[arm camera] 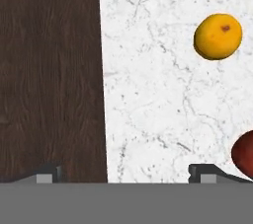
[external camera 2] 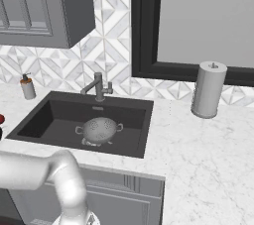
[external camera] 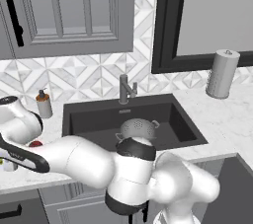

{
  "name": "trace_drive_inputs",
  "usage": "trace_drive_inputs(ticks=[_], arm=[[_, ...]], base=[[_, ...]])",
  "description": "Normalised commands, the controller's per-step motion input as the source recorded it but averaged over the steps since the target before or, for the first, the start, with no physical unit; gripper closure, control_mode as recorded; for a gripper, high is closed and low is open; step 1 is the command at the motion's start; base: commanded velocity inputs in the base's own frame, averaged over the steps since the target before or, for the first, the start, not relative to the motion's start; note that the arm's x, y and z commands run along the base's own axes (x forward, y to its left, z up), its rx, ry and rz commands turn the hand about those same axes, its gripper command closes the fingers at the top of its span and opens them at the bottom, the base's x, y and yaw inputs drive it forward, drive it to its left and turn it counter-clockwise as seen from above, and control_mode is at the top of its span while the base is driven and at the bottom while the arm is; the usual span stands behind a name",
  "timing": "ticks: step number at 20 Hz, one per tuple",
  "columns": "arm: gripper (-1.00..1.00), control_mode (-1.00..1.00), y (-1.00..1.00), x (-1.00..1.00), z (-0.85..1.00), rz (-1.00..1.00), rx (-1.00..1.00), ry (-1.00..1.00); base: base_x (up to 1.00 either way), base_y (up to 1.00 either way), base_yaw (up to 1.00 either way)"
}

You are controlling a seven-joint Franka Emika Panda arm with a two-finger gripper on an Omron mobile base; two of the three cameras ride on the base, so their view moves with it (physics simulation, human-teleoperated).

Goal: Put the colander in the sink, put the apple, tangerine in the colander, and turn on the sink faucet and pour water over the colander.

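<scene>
End effector (arm camera: 126,173) wide, empty, hovering over the marble tabletop (arm camera: 158,94). Glossy red apple (arm camera: 244,154) at four o'clock, dimpled tangerine (arm camera: 218,36) at two. Perforated steel colander (external camera 2: 98,130) sits in the sink (external camera 2: 49,115). Risk: off-centre fingers nudge the round apple rolling.

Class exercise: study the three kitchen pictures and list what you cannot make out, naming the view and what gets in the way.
- Apple: hand view, cut off by the right edge; in the left base view the arm covers most of it.
- Colander: left base view, lower part hidden behind the arm's dark joint.
- Sink: left base view, front hidden by the arm.
- Soap dispenser: right base view, too small to read any detail.
</scene>
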Motion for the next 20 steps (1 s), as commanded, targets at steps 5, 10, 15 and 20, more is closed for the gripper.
trace_drive_inputs(ticks=[5,10,15,20], arm=[[-1.0,-1.0,0.41,0.12,-0.15,0.01,-0.02,0.02],[-1.0,-1.0,0.25,0.09,-0.2,0.0,-0.03,0.0],[-1.0,-1.0,0.01,0.27,-0.21,0.0,0.0,-0.02],[-1.0,-1.0,0.15,0.11,-0.03,0.0,0.0,-0.12]], base=[[0.0,0.0,0.0],[0.0,0.0,0.0],[0.0,0.0,0.0],[0.0,0.0,0.0]])
